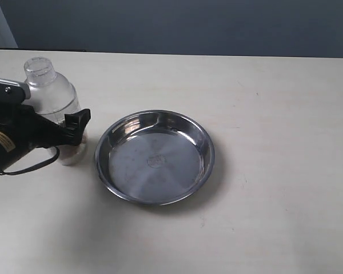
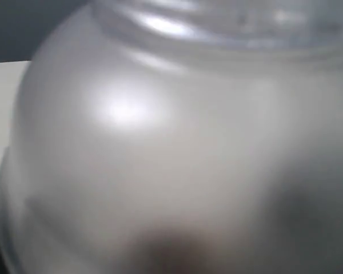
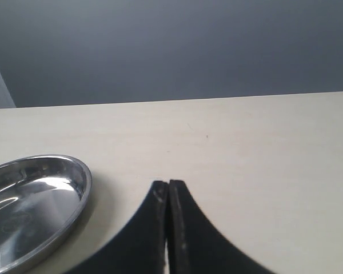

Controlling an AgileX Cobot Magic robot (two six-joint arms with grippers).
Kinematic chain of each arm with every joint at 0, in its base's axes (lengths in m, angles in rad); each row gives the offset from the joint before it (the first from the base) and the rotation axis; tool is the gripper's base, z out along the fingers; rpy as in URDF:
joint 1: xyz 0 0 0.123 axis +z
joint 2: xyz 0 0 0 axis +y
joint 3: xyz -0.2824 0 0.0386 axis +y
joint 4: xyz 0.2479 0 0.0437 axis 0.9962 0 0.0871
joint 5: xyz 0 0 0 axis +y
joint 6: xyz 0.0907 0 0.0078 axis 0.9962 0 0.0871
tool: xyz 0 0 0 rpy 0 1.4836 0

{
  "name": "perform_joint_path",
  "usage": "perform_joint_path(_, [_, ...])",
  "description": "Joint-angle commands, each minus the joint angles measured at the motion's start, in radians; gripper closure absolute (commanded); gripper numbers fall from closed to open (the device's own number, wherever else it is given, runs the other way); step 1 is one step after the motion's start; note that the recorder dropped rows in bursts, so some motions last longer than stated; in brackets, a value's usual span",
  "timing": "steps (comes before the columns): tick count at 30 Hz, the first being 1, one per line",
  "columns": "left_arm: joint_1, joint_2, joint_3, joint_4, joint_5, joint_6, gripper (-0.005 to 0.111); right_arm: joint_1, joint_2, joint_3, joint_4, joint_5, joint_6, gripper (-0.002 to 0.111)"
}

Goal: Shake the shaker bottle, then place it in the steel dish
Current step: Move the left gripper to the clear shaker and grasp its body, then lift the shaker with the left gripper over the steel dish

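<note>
In the exterior view the bottle stands upright on the worktop, just beside the dish on its left and not touching it. The left pincer reaches in from the side away from the dish and is still open round the bottle's lower body. One black finger lies against the wall facing the dish, and the other finger is hidden. The base looks to be resting on the worktop. The dish holds nothing.

In the left wrist view the bottle fills the picture, blurred and very close. No fingers show here.

In the right wrist view the right pincer has its two fingers pressed together with nothing between them. It hangs over bare worktop, with the dish near it.

By my reading the grasp is about to be made and the shaking is still to come. The next move calls for a firm hold, a lift clear of the worktop and the shake itself. After that comes a short carry sideways over the rim, to set the bottle down upright in the dish.
</note>
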Motion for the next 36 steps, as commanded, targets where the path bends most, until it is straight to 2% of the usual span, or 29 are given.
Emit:
perform_joint_path(1, [-0.001,0.051,0.001,-0.012,-0.051,0.005,0.001,-0.004,-0.004,0.001,0.004,-0.013,0.0,0.109])
perform_joint_path(17, [-0.001,0.077,0.001,-0.029,-0.072,0.011,0.003,-0.004,-0.004,0.001,0.004,-0.01,0.0,0.109])
perform_joint_path(22, [-0.001,0.077,0.001,-0.095,-0.072,0.011,0.026,-0.004,-0.004,0.001,0.004,-0.012,0.0,0.109])
perform_joint_path(23, [-0.001,0.077,0.001,-0.095,-0.07,0.011,0.039,-0.004,-0.004,0.001,0.004,-0.012,0.0,0.109])
perform_joint_path(24, [-0.001,0.077,0.001,-0.095,-0.068,0.011,0.048,-0.004,-0.004,0.001,0.004,-0.012,0.0,0.109])
perform_joint_path(25, [-0.001,0.077,0.001,-0.095,-0.063,0.011,0.066,-0.004,-0.004,0.001,0.004,-0.012,0.0,0.109])
perform_joint_path(26, [-0.001,0.077,0.001,-0.095,-0.059,0.011,0.076,-0.004,-0.004,0.001,0.004,-0.012,0.0,0.109])
perform_joint_path(27, [-0.001,0.077,0.001,-0.093,-0.052,0.011,0.097,-0.004,-0.004,0.001,0.004,-0.012,0.0,0.109])
perform_joint_path(28, [-0.001,0.077,0.001,-0.093,-0.045,0.009,0.106,-0.004,-0.004,0.001,0.004,-0.012,0.0,0.109])
perform_joint_path(32, [-0.001,0.077,0.001,-0.108,-0.011,-0.113,0.106,-0.004,-0.004,0.001,0.004,-0.013,0.0,0.109])
perform_joint_path(35, [-0.001,0.04,0.001,0.054,-0.066,-0.138,0.106,-0.004,-0.004,0.001,0.004,-0.013,0.0,0.109])
perform_joint_path(36, [-0.001,0.0,-0.003,0.102,-0.103,-0.191,0.106,-0.004,-0.004,0.001,0.004,-0.013,0.0,0.109])
